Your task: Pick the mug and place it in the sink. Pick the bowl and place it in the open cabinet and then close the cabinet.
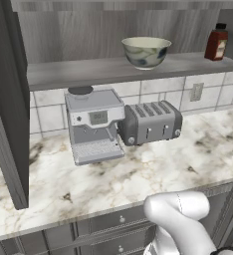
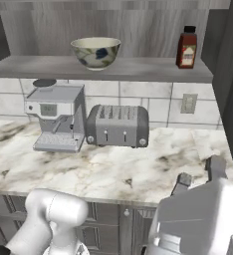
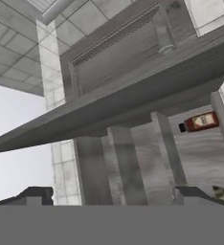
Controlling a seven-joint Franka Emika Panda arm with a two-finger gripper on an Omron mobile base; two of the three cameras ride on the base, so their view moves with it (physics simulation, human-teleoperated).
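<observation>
One job looks left, to judge by how things lie: the bowl (image 1: 146, 51) already stands on the shelf of the open cabinet (image 1: 113, 69), so closing the cabinet is the step in hand. From the left base view, the bowl sits upright near the middle of the shelf, well apart from a red-brown bottle (image 1: 216, 43) at the shelf's far right; below them an espresso machine (image 1: 94, 124) and a four-slot toaster (image 1: 150, 122) stand just beside each other on the marble counter (image 1: 138, 174), and an open cabinet door (image 1: 9, 104) hangs edge-on at the left. From the right base view, the same bowl (image 2: 95, 52) and bottle (image 2: 186, 47) rest on the shelf, the other open door (image 2: 230, 79) fills the right edge, and the end effector (image 2: 200, 177) rises low at the right with its two tips spread wide and nothing between them. From the hand view, the camera is rolled hard; a raised-panel door (image 3: 118, 62) with a small round knob (image 3: 166, 49) is seen close up, the bottle (image 3: 200, 121) lies beyond it, and the fingertips (image 3: 35, 195) stand far apart. Next, I judge, the arm must get behind a door's outer face and push it round to shut, then do the same for the other.
</observation>
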